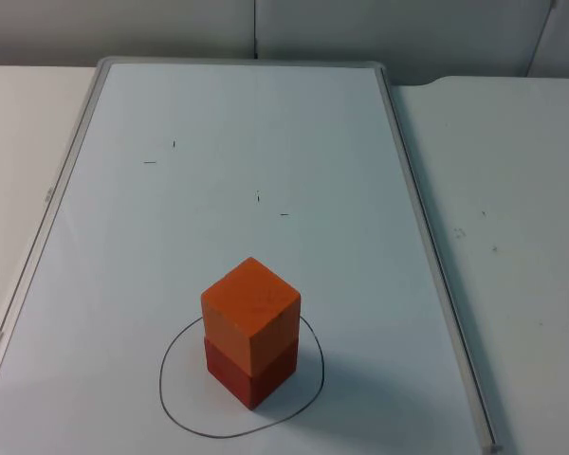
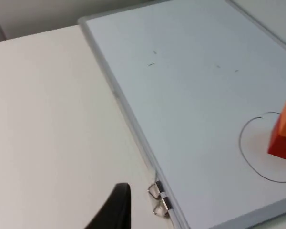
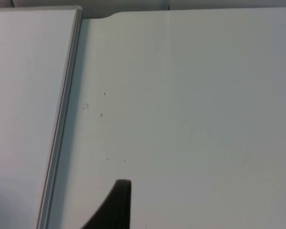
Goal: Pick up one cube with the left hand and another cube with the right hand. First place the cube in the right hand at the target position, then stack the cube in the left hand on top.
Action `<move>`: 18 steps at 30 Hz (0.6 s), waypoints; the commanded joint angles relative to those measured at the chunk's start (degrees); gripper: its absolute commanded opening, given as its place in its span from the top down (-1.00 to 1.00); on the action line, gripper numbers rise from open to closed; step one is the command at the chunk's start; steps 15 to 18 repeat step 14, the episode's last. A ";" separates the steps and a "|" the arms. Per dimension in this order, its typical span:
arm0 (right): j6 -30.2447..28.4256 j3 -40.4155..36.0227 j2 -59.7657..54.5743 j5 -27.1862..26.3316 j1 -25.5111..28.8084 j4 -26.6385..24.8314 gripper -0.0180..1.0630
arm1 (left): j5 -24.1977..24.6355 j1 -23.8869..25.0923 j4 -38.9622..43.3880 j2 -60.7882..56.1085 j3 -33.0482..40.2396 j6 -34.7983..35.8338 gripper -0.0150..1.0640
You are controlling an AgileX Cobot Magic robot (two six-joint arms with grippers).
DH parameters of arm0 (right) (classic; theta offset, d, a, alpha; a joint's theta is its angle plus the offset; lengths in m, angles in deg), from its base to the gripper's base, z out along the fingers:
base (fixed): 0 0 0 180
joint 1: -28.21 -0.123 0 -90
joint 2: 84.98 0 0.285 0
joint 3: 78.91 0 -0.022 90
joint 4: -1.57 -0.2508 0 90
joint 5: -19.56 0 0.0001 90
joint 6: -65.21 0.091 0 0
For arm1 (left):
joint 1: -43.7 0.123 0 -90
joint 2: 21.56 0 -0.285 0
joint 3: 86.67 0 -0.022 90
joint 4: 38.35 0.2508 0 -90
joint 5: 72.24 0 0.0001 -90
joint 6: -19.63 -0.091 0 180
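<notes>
Stack: an orange wooden cube sits right on top of a darker red wooden cube. They touch, and the sides line up well, so the pile stands straight.
Where the stack is: low in the middle of the top view, inside a thin black hand-drawn circle. The circle looks like the target spot, so I think that is why the cubes are here.
Board: the circle is drawn on a flat white board with a grey metal edge, which lies on the white table top.
Left gripper: its black fingertip hangs over the bare table, just beside the board's edge and well away from the cubes. It holds nothing. I cannot tell if the claw is open or closed.
Right gripper: its black fingertip hangs over the bare table, next to the board's other edge. It holds nothing too. I cannot tell if this claw is open or closed.
Count: two cubes, one circle, one board, two metal clips on the board's edge.
Job: both cubes are in place, so it looks done. Both arms wait.
</notes>
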 commanded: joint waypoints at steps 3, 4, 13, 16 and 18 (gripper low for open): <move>-0.22 -0.24 0.20 -0.61 0.49 -0.23 -0.97 | -0.58 5.66 0.03 -0.27 0.46 0.43 -0.98; -0.22 -0.24 0.20 -0.61 0.49 -0.23 -0.97 | -0.58 6.85 0.03 -0.27 0.46 0.43 -0.98; -0.22 -0.24 0.20 -0.61 0.49 -0.23 -0.97 | -0.58 14.76 0.03 -0.27 0.46 0.43 -0.98; -0.22 -0.24 0.20 -0.61 0.49 -0.23 -0.97 | -0.58 15.60 0.03 -0.27 0.46 0.43 -0.98; -0.22 -0.24 0.20 -0.61 0.49 -0.23 -0.97 | -0.58 15.60 0.03 -0.27 0.46 0.43 -0.98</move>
